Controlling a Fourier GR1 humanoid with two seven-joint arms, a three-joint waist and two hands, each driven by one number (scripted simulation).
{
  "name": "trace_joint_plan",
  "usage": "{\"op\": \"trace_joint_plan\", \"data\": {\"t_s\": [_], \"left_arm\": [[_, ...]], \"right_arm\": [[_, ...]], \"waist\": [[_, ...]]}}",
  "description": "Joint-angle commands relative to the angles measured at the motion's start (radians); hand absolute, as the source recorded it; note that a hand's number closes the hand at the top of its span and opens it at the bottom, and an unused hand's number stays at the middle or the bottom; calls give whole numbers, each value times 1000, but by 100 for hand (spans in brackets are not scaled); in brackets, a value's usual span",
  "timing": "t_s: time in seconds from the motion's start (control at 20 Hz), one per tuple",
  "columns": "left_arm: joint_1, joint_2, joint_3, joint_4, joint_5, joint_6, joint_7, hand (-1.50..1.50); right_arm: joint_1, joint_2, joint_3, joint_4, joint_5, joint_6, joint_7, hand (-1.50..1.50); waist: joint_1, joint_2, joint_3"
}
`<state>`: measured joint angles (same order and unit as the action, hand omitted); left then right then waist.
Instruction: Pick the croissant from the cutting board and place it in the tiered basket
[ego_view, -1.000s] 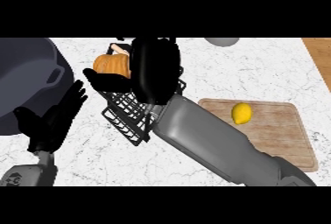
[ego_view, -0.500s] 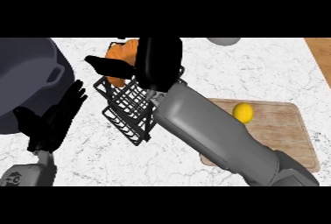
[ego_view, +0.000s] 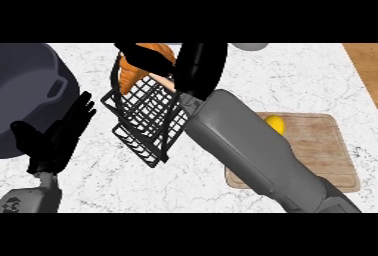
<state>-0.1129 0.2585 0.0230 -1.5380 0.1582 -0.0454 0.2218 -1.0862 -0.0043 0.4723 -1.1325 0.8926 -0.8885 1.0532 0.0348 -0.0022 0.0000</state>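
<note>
You have two arms to log, each a grey forearm ending in a black hand. The right forearm (ego_view: 258, 155) is a thick, smooth, mid-grey shell with rounded edges, lighter along its upper face and darker at the wider end by the lower edge. Its right hand (ego_view: 198, 67) is glossy black throughout, with slim black fingers and a thumb, no markings visible on it. The left hand (ego_view: 59, 135) is matt black, its fingers narrow and tapered. Below it sits the left forearm (ego_view: 29, 200), a short grey casing bearing a small jagged dark marking on its left side.
</note>
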Motion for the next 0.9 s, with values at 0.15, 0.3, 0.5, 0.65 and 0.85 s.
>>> {"op": "trace_joint_plan", "data": {"t_s": [0.15,0.3,0.5,0.65,0.85], "left_arm": [[66,10,34,-14,0,6,-31,0],[50,7,37,14,-12,11,-37,0],[75,11,56,-16,2,11,-27,0],[91,-20,26,-22,-14,23,-32,0],[86,-6,43,-28,-21,23,-37,0]], "right_arm": [[88,4,-140,-147,125,-158,108,-150],[200,-9,-181,-252,191,-142,95,-150],[388,3,-190,-513,293,-26,130,-150],[465,-98,-231,-751,250,123,130,-150],[634,-129,-227,-1024,274,235,168,-150]], "waist": [[-53,-12,0],[-63,-7,0],[-73,-13,0],[-78,-13,0],[-73,-11,0]]}}
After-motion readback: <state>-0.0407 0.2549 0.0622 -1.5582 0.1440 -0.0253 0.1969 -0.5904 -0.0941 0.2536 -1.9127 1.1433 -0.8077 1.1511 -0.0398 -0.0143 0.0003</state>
